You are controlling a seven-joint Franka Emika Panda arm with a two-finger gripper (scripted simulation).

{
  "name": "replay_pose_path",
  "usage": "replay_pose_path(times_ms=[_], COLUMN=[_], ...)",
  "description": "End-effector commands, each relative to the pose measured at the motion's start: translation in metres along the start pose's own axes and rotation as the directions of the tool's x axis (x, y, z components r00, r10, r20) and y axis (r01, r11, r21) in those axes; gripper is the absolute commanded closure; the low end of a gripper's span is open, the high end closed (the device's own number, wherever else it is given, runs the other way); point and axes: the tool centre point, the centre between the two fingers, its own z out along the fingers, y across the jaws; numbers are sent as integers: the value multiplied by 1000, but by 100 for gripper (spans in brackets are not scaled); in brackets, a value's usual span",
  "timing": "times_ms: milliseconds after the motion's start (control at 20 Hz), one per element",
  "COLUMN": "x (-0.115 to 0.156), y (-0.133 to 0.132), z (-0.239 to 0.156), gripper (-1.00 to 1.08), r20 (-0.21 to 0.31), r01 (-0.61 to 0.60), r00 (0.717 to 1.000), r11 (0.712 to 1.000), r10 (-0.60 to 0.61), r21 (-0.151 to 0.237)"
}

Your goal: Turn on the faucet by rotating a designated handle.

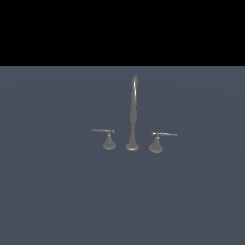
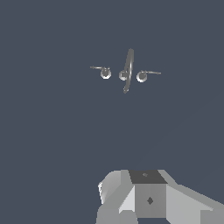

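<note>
The faucet [image 1: 133, 115] is a tall thin grey gooseneck spout standing on the dark floor in the middle of the exterior view. The handle [image 1: 109, 139], the smaller and duller cone, stands on the exterior view's left of it, its lever rod pointing left. The brighter twin handle [image 1: 156, 142] stands on the right. In the wrist view the faucet [image 2: 127, 72] and the handle [image 2: 105, 73] appear small and far off. Only the grey body of my gripper [image 2: 148, 199] shows there, well short of the faucet. Its fingers are hidden, and the exterior view shows no arm.
A flat dark blue-grey floor [image 1: 57, 191] surrounds the faucet on all sides. A black band fills the top of the exterior view. No other objects are in view.
</note>
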Motion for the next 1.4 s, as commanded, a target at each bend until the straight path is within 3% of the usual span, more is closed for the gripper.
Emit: replay_pose_path(times_ms=[0,800,1350], x=[0,12,39], y=[0,-24,-60], z=[0,36,96], gripper=[108,108,108], r20=[0,0,-1], r01=[0,-142,-370], r00=[1000,990,929], r11=[1000,990,929], r10=[0,142,370], r21=[0,-1,-2])
